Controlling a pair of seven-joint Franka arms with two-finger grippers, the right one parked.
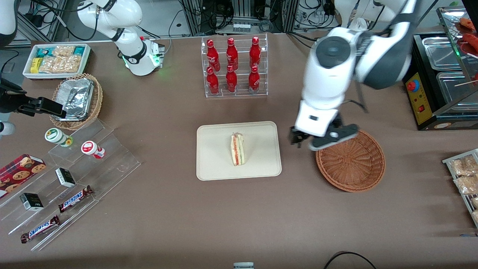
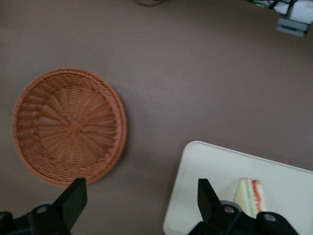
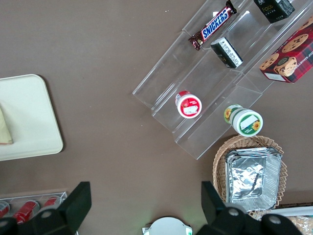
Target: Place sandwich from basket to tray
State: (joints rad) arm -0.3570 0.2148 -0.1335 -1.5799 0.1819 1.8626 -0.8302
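Note:
The sandwich [image 1: 237, 149], a white bread wedge with red and green filling, lies on the cream tray [image 1: 216, 157] in the middle of the table. The reddish-brown wicker basket [image 1: 353, 164] sits beside the tray, toward the working arm's end, with nothing in it. My left gripper [image 1: 297, 140] hangs above the bare table between tray and basket, open and holding nothing. The left wrist view shows the gripper [image 2: 142, 200] with its fingers wide apart, the basket [image 2: 68, 125], the tray's corner [image 2: 210, 166] and the sandwich [image 2: 250, 196].
A clear rack of red bottles [image 1: 233, 67] stands farther from the front camera than the tray. Clear steps with candy bars [image 1: 74, 198] and cups, a foil-container basket [image 1: 76, 99] and a snack bin [image 1: 56, 59] lie toward the parked arm's end. A food warmer [image 1: 444, 82] stands at the working arm's end.

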